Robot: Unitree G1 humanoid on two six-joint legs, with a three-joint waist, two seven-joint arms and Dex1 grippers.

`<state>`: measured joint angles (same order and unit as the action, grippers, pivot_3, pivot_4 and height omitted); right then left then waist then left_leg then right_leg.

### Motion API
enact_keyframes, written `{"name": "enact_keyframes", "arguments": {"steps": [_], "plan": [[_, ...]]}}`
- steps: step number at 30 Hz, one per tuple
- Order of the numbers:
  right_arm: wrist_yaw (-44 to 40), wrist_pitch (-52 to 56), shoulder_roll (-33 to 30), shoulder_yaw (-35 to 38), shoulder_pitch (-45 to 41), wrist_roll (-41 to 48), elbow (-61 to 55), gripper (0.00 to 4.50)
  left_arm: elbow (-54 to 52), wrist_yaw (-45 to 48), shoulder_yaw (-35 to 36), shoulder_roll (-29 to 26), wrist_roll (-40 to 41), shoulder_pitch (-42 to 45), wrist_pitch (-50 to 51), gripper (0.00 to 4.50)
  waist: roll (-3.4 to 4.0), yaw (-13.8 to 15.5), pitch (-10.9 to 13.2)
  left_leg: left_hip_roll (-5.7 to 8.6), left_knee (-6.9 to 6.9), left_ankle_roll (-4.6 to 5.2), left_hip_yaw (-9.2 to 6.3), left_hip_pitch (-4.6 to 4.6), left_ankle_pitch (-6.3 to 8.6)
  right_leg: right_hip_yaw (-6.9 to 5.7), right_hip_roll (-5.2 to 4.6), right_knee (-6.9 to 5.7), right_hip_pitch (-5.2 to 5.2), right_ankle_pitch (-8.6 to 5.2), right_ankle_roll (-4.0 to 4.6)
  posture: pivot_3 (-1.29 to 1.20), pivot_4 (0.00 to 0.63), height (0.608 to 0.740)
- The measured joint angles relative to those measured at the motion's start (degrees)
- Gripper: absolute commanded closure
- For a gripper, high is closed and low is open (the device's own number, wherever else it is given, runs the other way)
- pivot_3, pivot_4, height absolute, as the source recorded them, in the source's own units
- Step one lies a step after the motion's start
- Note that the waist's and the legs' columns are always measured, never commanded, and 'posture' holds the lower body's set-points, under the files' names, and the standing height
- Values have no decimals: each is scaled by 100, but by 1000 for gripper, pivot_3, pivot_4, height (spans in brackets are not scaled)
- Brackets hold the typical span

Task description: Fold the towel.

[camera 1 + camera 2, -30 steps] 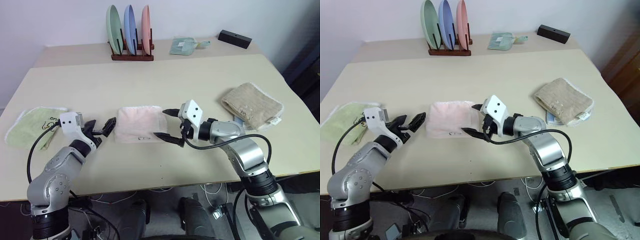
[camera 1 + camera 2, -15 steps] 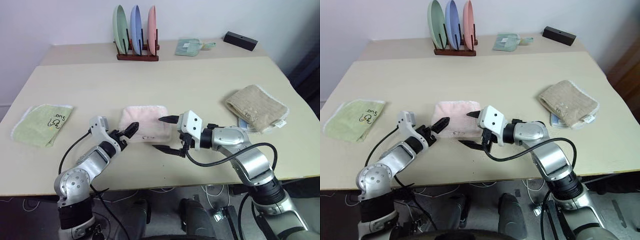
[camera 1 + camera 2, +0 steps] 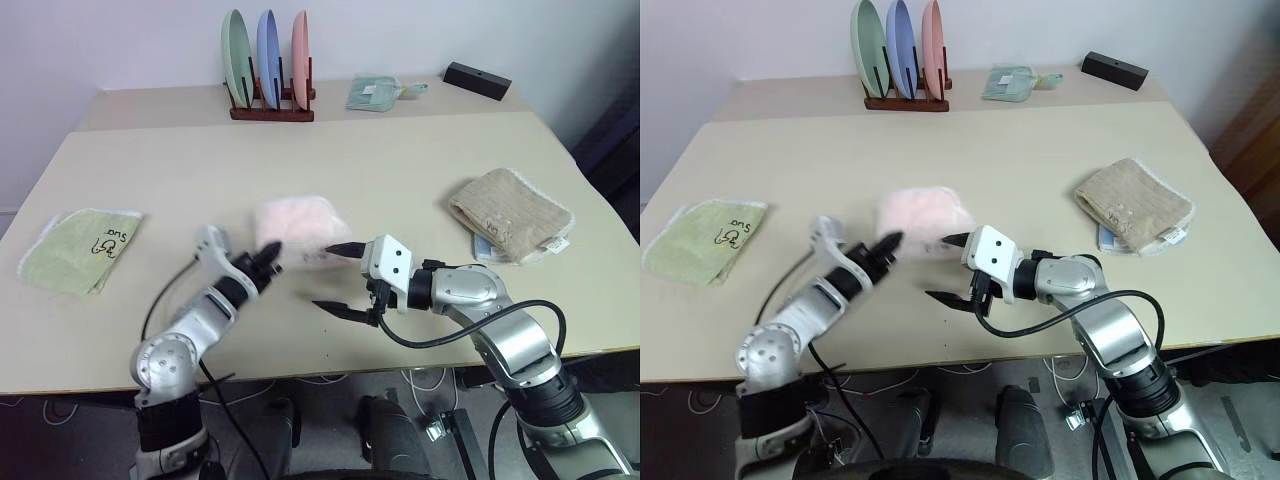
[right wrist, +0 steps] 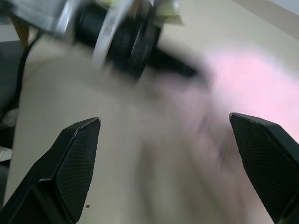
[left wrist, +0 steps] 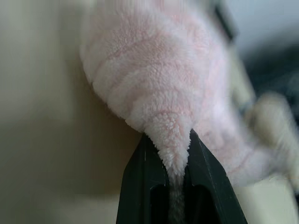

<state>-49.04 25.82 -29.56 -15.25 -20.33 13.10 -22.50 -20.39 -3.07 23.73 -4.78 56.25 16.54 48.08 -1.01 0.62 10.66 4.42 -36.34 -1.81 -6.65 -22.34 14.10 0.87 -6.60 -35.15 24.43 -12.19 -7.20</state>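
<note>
One towel (image 5: 159, 93) edge pinched, lifted.

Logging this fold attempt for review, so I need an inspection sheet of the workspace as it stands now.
Surface: beige table, a second one butted behind it.
Job's things: pink towel, bunched, one edge pinched.
Clutter: green towel at the left; tan towel at the right; plate rack, small dustpan and black box at the back.
Grippers: left gripper shut on the pink towel; right gripper open, holding nothing.
Cables: black cables along both arms.
Surroundings: pale wall behind.
</note>
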Motion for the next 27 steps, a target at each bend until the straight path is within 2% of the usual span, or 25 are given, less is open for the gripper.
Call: {"name": "enact_keyframes", "arguments": {"steps": [4,8,11,14,17,21,27], "plan": [[-9,-43,-10,4,-40,-4,105,0,-18,-338,1206,-885,49,459,-871,4468,-2,-42,1,-2,11,-4,3,2,2,4,2,1,10,1,-1,0,150,740],[-58,-105,5,-13,-112,-10,244,0,37,-738,2058,-1368,61,229,-1363,4468,-2,-9,0,0,8,-5,2,2,5,5,-1,3,7,1,-2,0,150,740],[-115,-161,6,-14,-152,-35,287,0,240,-1008,2393,-1363,54,-256,-1463,4468,-6,10,-2,0,6,-4,2,2,5,3,0,2,4,1,-2,0,150,740],[-193,-266,6,-20,-206,-56,415,0,521,-1217,2590,-1107,70,-693,-1587,4468,-22,24,-4,0,4,-5,-3,1,5,-1,1,2,1,1,-1,0,150,740],[-274,-357,5,-30,-217,-63,472,0,606,-1262,2622,-787,142,-988,-1744,3413,-38,20,-11,0,2,-5,-3,1,5,-2,1,3,-2,0,-1,0,150,740],[-348,-433,-15,-28,-249,-76,544,0,559,-1321,2618,-623,201,-1272,-1909,1433,-40,6,-11,-4,6,-6,-2,3,5,-2,3,3,0,0,0,0,150,740],[-490,-536,-27,-35,-386,-108,741,0,208,-1598,2946,-660,370,-1618,-2435,1433,-40,-10,-11,-7,8,-6,1,3,6,0,4,3,3,0,0,0,150,740]]}}
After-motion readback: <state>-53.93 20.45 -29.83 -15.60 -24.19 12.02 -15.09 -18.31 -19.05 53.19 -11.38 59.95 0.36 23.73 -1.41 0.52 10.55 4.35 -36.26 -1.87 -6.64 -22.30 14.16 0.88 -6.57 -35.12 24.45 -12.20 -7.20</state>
